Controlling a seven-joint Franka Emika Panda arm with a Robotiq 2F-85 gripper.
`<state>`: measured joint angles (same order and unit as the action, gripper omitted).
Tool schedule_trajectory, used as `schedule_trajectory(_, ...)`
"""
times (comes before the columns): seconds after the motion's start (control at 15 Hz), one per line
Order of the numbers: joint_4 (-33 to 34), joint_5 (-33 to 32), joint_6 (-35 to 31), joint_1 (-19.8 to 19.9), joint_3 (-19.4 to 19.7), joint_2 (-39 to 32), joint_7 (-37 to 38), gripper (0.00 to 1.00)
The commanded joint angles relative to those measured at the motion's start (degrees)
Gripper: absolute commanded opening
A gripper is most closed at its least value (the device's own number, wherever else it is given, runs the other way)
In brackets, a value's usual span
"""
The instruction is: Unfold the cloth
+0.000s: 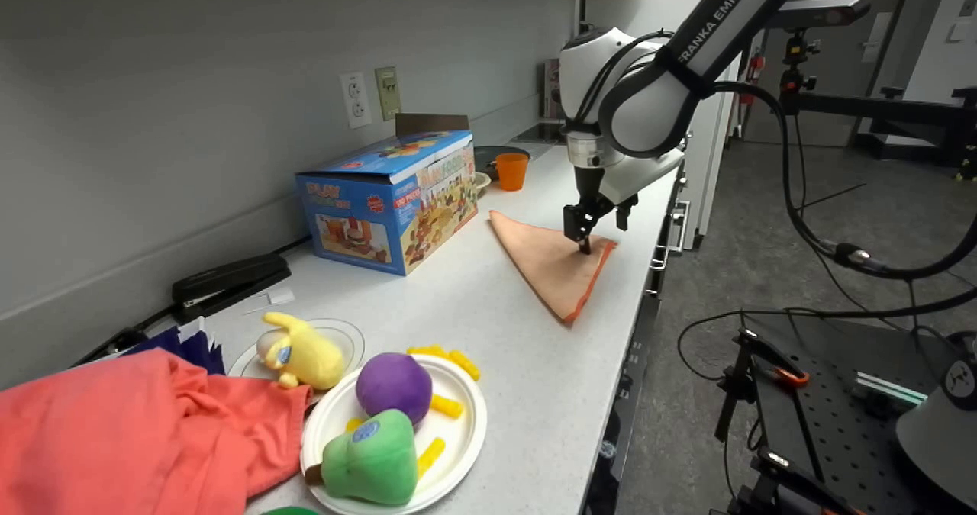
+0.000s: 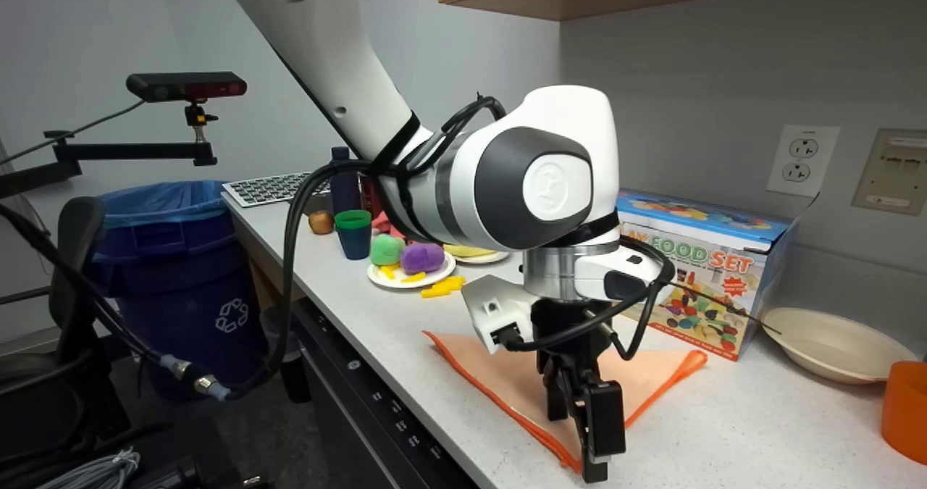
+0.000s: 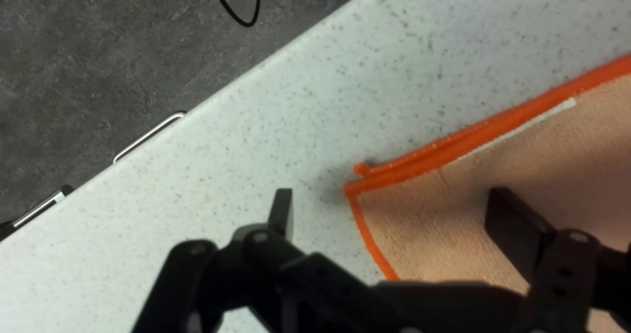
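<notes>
A peach cloth with an orange border point(image 1: 543, 259) lies folded in a triangle on the white counter. It also shows in an exterior view point(image 2: 500, 373), partly hidden behind my gripper point(image 2: 577, 442). In the wrist view, a corner of the cloth point(image 3: 429, 219) lies between my fingers, with two orange edges stacked along one side. My gripper point(image 3: 389, 192) is open and points down at this corner. One finger is over the cloth and the other is over the counter outside its edge. The gripper point(image 1: 604, 234) holds nothing. Whether a fingertip touches the cloth I cannot tell.
A blue play food box point(image 1: 389, 194) stands by the wall beside the cloth. An orange cup point(image 1: 511, 172) and a beige bowl point(image 2: 836, 344) are nearby. A white plate point(image 1: 465, 454) holds toy food, next to a red cloth point(image 1: 153, 431). The counter edge point(image 3: 236, 84) is close to the gripper.
</notes>
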<state>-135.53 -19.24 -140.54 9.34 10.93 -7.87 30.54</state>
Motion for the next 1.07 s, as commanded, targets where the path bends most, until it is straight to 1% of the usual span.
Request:
schedule_trajectory(0.0, -0.2, 4.1, -1.6, -0.4, 0.9, -0.7, 0.4, 1.00)
schedule_trajectory(0.13, -0.3, 5.6, -1.8, -0.3, 1.2, -0.6, 0.4, 1.00)
schedule_trajectory(0.27, -0.3, 6.1, -2.1, -0.4, 1.5, -0.6, 0.5, 0.74)
schedule_trajectory(0.4, -0.8, 5.9, -2.8, -0.1, 2.1, 0.0, 0.1, 0.58)
schedule_trajectory(0.47, -0.9, 5.6, -3.2, -0.1, 2.3, 0.0, 0.3, 0.49)
schedule_trajectory(0.67, -1.2, 4.7, -3.8, 0.0, 3.4, 0.2, 0.6, 0.27)
schedule_trajectory(0.73, -1.3, 4.2, -4.1, 0.0, 3.7, 0.3, 0.8, 0.18)
schedule_trajectory(0.87, -1.5, 2.7, -3.9, -0.1, 4.4, 0.9, 0.7, 0.05)
schedule_trajectory(0.93, -1.5, 1.4, -3.3, -0.2, 4.6, 1.1, 0.4, 0.00)
schedule_trajectory(1.0, -1.0, -0.5, -2.2, -0.7, 4.6, 1.1, 0.7, 0.00)
